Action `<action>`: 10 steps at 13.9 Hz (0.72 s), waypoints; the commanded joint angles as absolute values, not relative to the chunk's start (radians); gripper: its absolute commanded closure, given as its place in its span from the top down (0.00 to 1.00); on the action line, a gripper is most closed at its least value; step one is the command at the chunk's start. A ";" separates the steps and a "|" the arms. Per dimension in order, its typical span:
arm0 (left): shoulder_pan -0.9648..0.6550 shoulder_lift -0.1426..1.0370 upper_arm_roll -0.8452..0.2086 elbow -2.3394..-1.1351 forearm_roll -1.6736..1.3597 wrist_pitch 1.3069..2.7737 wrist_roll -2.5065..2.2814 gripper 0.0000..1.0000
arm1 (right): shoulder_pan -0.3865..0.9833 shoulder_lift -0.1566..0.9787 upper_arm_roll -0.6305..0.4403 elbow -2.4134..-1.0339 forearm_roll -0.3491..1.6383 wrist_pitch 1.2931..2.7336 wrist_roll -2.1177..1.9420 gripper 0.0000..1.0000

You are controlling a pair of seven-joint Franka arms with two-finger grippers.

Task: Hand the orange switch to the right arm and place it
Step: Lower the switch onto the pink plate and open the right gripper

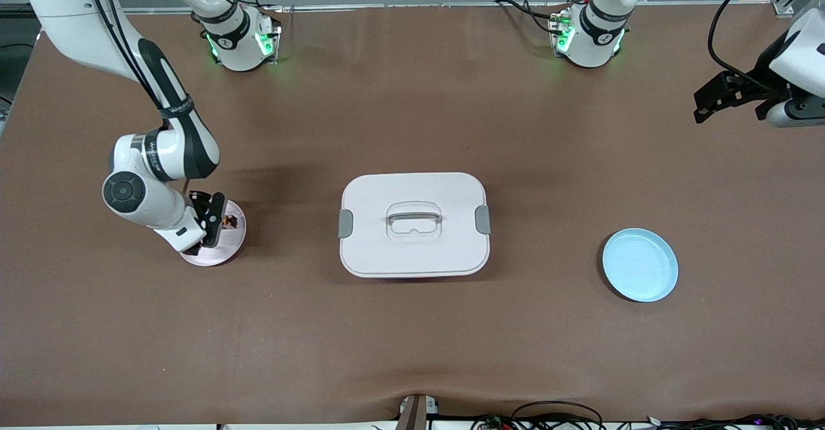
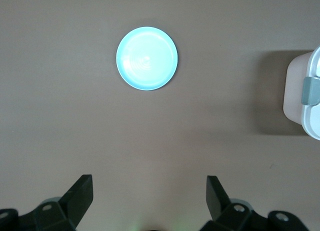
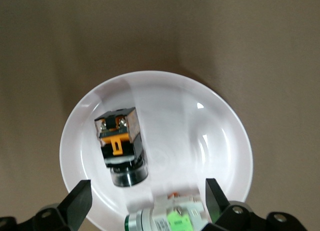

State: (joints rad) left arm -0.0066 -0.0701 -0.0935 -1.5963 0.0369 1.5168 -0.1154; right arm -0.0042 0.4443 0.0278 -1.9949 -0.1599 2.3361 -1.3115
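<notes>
Grippers first: we see the right gripper low over the pink plate toward the right arm's end of the table, its fingers spread apart and clasping nothing; the orange switch lies on that plate, free of both fingers, a black blocky part with an orange middle and a round black end; just beside it on the same plate sits a white part with a green middle, partly cut off at the edge of the right wrist view; the left gripper hangs in the air over the table's edge at the left arm's end, waiting, its fingers wide and bare; the left wrist view looks down on the light blue plate, which holds nothing we can see; a white lidded box with grey clips and a recessed handle stands mid-table, between the two plates and well apart from each.
</notes>
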 commanded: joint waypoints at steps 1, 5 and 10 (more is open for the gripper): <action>-0.005 -0.074 -0.089 -1.583 0.021 1.500 -0.098 1.00 | -0.028 0.404 0.035 -1.953 -0.164 2.246 -1.252 1.00; -0.003 -0.074 -0.087 -1.585 0.021 1.490 -0.100 1.00 | -0.054 0.359 0.035 -1.940 -0.149 2.230 -0.918 1.00; 0.008 -0.087 -0.089 -1.585 0.021 1.467 -0.098 1.00 | -0.069 0.336 0.032 -1.940 -0.153 2.276 -0.484 1.00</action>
State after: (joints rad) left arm 0.0027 -0.0720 -0.0931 -1.5929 0.0369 1.4909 -0.1152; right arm -0.0463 0.3594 0.0210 -1.9304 -0.1564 2.2728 -0.6355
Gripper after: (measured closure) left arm 0.000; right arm 0.000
